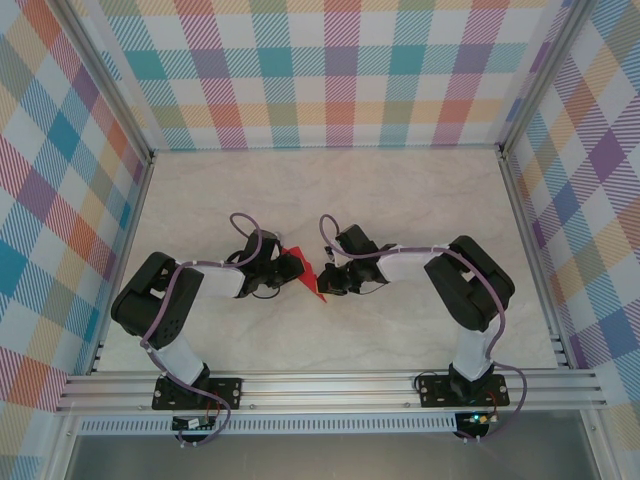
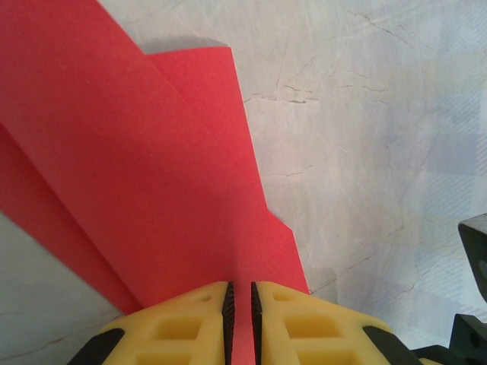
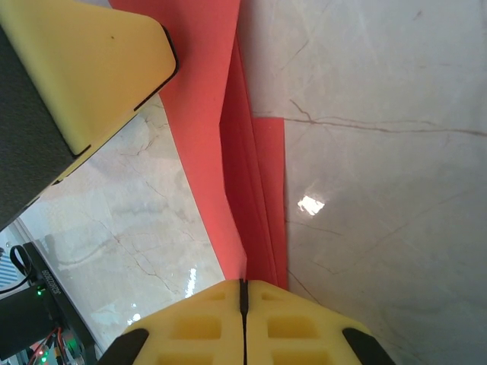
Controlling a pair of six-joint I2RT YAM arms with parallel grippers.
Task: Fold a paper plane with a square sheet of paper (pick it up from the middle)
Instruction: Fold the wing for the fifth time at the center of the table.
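The red paper (image 1: 309, 272), folded into a narrow layered shape, is held between both grippers above the middle of the marble table (image 1: 400, 200). In the left wrist view the folded sheet (image 2: 152, 167) spreads up and to the left, with a crease running into my left gripper (image 2: 240, 287); its jaws stand a narrow slit apart with red paper between the pads. In the right wrist view several stacked red folds (image 3: 251, 175) run into my right gripper (image 3: 243, 283), which is pressed shut on their near end. The left gripper (image 1: 293, 265) and right gripper (image 1: 330, 277) face each other closely.
A yellow finger of the left gripper (image 3: 84, 61) lies close over the paper in the right wrist view. Dark parts of the right arm (image 2: 473, 251) sit at the left wrist view's right edge. Checked walls (image 1: 330, 70) and aluminium rails (image 1: 330, 385) enclose the table.
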